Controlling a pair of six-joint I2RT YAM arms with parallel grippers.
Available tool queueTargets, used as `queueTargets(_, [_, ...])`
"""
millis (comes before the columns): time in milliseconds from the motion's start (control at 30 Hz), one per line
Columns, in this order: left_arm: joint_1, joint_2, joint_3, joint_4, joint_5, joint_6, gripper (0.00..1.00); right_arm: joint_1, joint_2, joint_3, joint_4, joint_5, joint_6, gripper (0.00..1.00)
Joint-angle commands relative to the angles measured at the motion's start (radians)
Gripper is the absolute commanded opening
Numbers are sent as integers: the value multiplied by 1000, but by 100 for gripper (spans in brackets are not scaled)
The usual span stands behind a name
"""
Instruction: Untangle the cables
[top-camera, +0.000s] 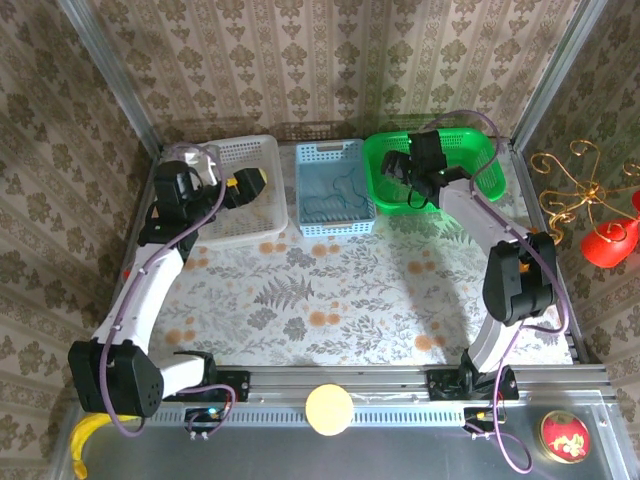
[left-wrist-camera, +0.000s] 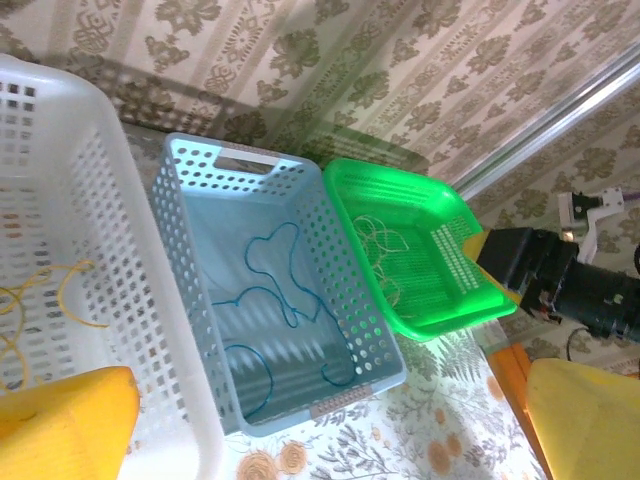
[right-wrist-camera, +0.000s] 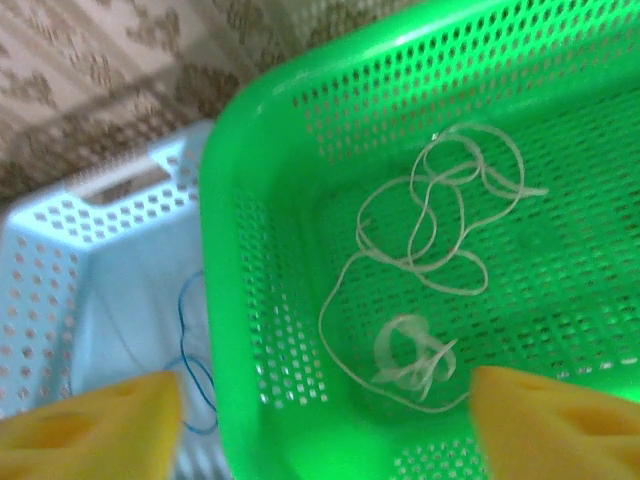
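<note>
Reaching from their bases at 6 o'clock in the top view, both arms are stretching across the table toward three baskets lined up at the far edge. The left gripper (top-camera: 252, 182) is hovering at 11 o'clock over the white perforated plastic basket (top-camera: 272, 215). Its jaws are standing wide and holding nothing. A yellow-tan thin cord (left-wrist-camera: 60, 290) is lying loose on that basket's floor. At 12 o'clock, a dark blue thin cord (left-wrist-camera: 275, 300) is curling alone inside the light blue perforated plastic basket (left-wrist-camera: 200, 170). The right gripper (top-camera: 408, 180) is hanging at 1 o'clock over the green perforated plastic basket (right-wrist-camera: 260, 250). Its yellow foam pads (right-wrist-camera: 560, 420) are spread far apart with nothing between them. Just below, a pale thin cord (right-wrist-camera: 430, 230) is resting in open loops beside a small tight coil; whether that coil is a second cord cannot be told.

Each colour is occupying its own basket, which suggests the cords are being separated by sorting, and that this step is nearing its end. Both grippers appear to be poised above their own baskets for dropping off rather than gripping.

An aluminium rail (top-camera: 340, 380) is carrying the arm bases at 6 o'clock. Beyond it, a fern-and-flower printed tablecloth (top-camera: 330, 300) is covering the work surface. Brown-and-cream damask wallpaper (top-camera: 300, 60) is enclosing the cell from 9 through 12 to 3 o'clock.
</note>
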Motion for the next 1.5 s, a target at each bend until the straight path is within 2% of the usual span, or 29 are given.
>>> queueTargets(0, [31, -12, 44, -39, -41, 47, 100, 27, -105, -28, 4, -83, -70, 100])
queueTargets(167, [137, -86, -54, -32, -219, 95, 100, 94, -312, -245, 69, -156, -147, 100])
queueTargets(233, [189, -141, -148, 36, -302, 152, 100, 122, -382, -336, 62, -81, -155, 100])
queueTargets(300, [213, -200, -256, 119, -371, 253, 100, 126, -444, -459, 112, -63, -192, 100])
queueTargets(400, [222, -267, -413, 199, -512, 368, 100, 109, -502, -600, 154, 73, -234, 100])
queueTargets(467, [225, -254, -491, 266, -550, 436, 100, 97, -516, -673, 182, 191, -309, 100])
queueTargets(567, [225, -152, -604, 444, -591, 497, 100, 79, -509, -764, 279, 338, -403, 100])
queueTargets(633, [225, -59, -649, 571, -577, 528, 100, 52, -494, -871, 482, 369, -460, 100])
queueTargets(733, [231, 94, -690, 787, -564, 512, 100, -18, -443, -1013, 846, 281, -501, 100])
queueTargets(767, [233, 117, -680, 815, -548, 497, 100, -41, -444, -997, 808, 251, -497, 100])
queueTargets(867, [234, 255, -679, 1004, -486, 500, 100, -134, -394, -1061, 1051, 95, -505, 100])
queueTargets(933, [204, 281, -657, 971, -445, 543, 100, -208, -264, -1086, 1199, -32, -468, 100])
queueTargets(967, [188, 303, -657, 1004, -459, 559, 100, -220, -171, -1111, 1386, -65, -466, 100])
queueTargets(1000, [189, 347, -674, 1078, -451, 561, 100, -233, -197, -1096, 1327, -99, -464, 100])
queueTargets(1033, [190, 382, -691, 1154, -460, 562, 100, -248, -242, -1041, 1123, -135, -463, 100])
queueTargets(1100, [184, 353, -670, 1057, -465, 562, 100, -251, -201, -1029, 1185, -124, -454, 100])
queueTargets(1133, [187, 368, -659, 1065, -447, 572, 100, -246, -222, -1020, 1122, -94, -447, 100])
queueTargets(1333, [153, 363, -630, 1001, -498, 599, 100, -209, -222, -1030, 1148, -33, -475, 100])
queueTargets(1467, [151, 364, -628, 999, -505, 601, 100, -238, -211, -1009, 1121, -90, -455, 100])
